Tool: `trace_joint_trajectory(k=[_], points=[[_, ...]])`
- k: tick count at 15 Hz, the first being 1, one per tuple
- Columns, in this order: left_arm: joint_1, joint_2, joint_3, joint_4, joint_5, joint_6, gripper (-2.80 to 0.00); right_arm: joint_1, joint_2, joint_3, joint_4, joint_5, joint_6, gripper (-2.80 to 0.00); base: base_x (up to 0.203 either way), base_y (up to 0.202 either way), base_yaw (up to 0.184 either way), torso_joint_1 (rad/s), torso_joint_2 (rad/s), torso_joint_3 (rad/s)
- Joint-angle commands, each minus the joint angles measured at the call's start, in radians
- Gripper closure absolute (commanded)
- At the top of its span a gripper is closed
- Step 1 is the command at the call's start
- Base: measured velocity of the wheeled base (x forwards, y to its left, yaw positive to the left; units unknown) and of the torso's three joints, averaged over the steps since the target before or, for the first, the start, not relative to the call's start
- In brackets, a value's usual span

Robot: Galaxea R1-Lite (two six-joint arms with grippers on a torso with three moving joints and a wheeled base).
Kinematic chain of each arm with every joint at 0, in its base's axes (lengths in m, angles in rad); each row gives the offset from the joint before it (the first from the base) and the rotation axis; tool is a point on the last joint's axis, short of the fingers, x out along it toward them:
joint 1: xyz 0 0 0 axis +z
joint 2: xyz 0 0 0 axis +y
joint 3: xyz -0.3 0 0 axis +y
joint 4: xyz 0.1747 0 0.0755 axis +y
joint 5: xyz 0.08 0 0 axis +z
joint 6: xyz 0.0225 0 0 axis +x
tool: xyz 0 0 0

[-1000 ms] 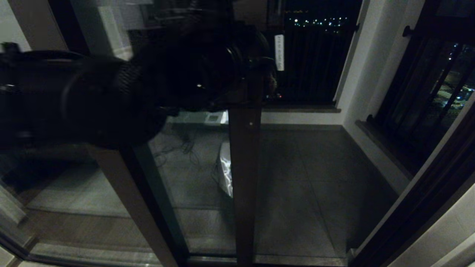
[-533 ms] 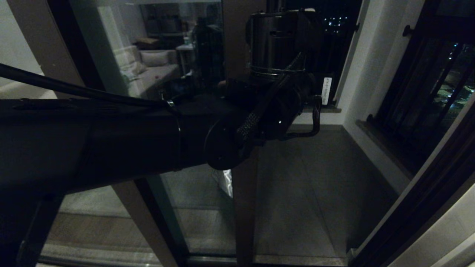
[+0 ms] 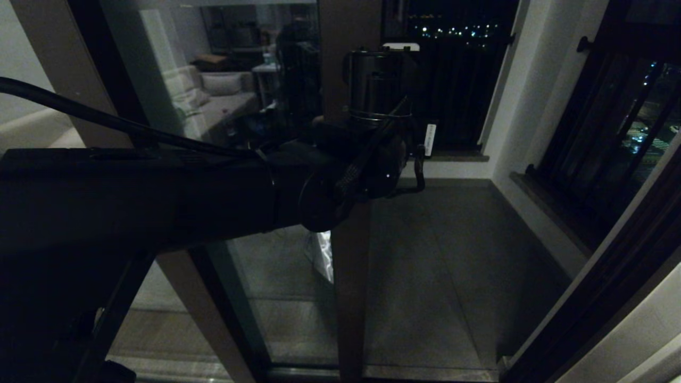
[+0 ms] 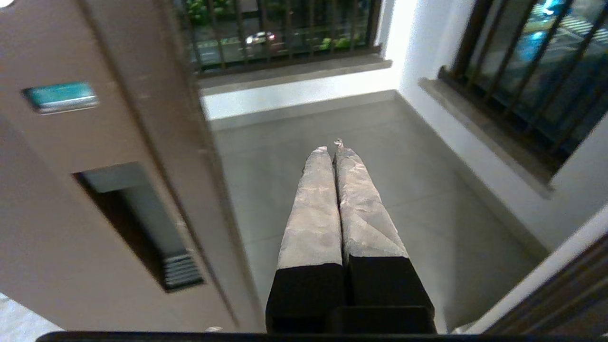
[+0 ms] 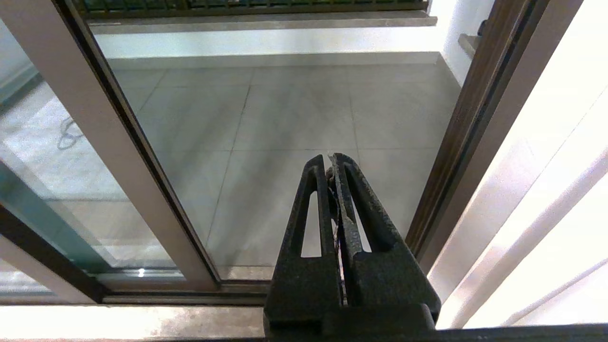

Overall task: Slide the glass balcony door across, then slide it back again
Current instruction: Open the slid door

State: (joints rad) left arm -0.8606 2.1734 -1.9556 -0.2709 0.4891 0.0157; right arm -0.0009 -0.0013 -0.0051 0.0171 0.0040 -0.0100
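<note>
Showing the scene from left to right, with each entry labelled:

Fixed pane (image 3: 175,80): stands at the far left of the head view; a sofa and room furniture appear in its glass, apparently as a reflection.
Left arm (image 3: 159,197): reaches across from the left at mid height, its wrist in front of the door's stile, probably so the fingers can come up beside the stile's edge.
Glass balcony door (image 3: 348,276): stands part-way along its track, its dark brown stile near the middle of the head view, with open doorway to its right; the balcony floor (image 3: 452,255) shows beyond.
Handle slot (image 4: 137,223): a narrow dark recess in the stile's face, seen in the left wrist view, with ribbing at one end; judged to be the purchase point for sliding.
Left gripper (image 4: 332,152): fingers pressed together and holding nothing; it sits just beside the stile's edge on the doorway side, apart from the slot, as if to push with closed tips rather than pinch.
Right gripper (image 5: 331,161): parked low before the threshold, fingers closed on nothing, pointing through the doorway.
Railings (image 4: 285,28): black bars close off the balcony beyond.
Writing: a small teal plate (image 4: 61,95) on the stile and a white tag (image 3: 430,140) near the wrist both carry marks too small to read.
</note>
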Motion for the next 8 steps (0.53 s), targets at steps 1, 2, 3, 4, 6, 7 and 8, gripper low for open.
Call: trace_joint_trajectory(k=[1, 2, 3, 4, 6, 7, 8], points=[[0.019, -0.001, 0.0, -0.004, 0.002, 0.0, 0.0, -0.001, 0.001, -0.001, 0.0, 0.001, -0.001, 0.0, 0.0, 0.0, 0.0, 0.0, 0.0, 0.0], [0.022, 0.0, 0.0, -0.004, 0.003, 0.0, 0.0, 0.001, 0.001, 0.0, 0.0, 0.001, -0.001, 0.0, 0.0, 0.0, 0.0, 0.0, 0.0, 0.0], [0.023, 0.0, 0.0, -0.004, 0.003, 0.0, 0.0, -0.001, 0.001, 0.0, 0.0, 0.001, -0.001, 0.0, 0.0, 0.0, 0.0, 0.0, 0.0, 0.0], [0.027, 0.0, 0.0, -0.002, 0.003, 0.001, 0.0, 0.001, 0.001, 0.0, 0.0, 0.001, -0.001, 0.0, 0.0, 0.0, 0.0, 0.0, 0.0, 0.0], [0.037, 0.0, 0.003, -0.004, 0.019, 0.01, 0.0, -0.001, 0.001, 0.001, 0.0, 0.001, -0.001, 0.0, 0.0, 0.0, 0.0, 0.0, 0.0, 0.0], [0.038, -0.001, 0.003, -0.004, 0.026, 0.012, 0.0, 0.0, 0.001, 0.0, 0.0, 0.001, -0.001, 0.0, 0.0, 0.0, 0.0, 0.0, 0.0, 0.0], [0.038, -0.001, 0.007, -0.004, 0.029, 0.012, 0.0, -0.001, 0.001, -0.001, 0.0, 0.001, 0.001, 0.0, 0.0, 0.0, 0.0, 0.0, 0.0, 0.0]])
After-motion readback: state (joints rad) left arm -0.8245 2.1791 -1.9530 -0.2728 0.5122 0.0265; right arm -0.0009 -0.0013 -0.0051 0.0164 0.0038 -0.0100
